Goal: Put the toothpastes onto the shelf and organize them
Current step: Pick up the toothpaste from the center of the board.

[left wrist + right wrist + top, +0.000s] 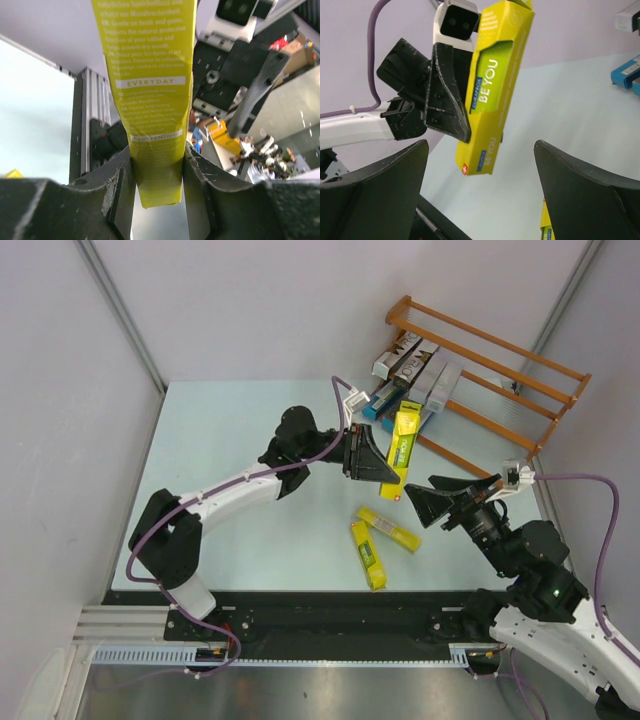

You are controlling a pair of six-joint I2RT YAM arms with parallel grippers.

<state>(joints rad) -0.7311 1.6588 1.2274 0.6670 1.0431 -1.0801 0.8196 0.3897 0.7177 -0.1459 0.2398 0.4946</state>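
Observation:
My left gripper (pixel 392 472) is shut on the lower end of a yellow toothpaste carton (pixel 403 440), held up above the table and just in front of the shelf (pixel 520 365). The left wrist view shows that carton (pixel 155 90) pinched between both fingers (pixel 120 195). My right gripper (pixel 415 508) stands open just right of the held carton, its jaws wide with nothing in them. Two more yellow toothpastes (pixel 388 528) (pixel 368 555) lie on the table. Silver-grey cartons (pixel 410 360) and blue cartons (pixel 385 400) rest at the shelf's left end.
The orange-brown shelf sits in the far right corner against the wall. In the right wrist view the held carton (pixel 492 90) hangs in front of my open right gripper (pixel 480 144), with blue cartons (pixel 627 77) at the right edge. Walls enclose the table on three sides.

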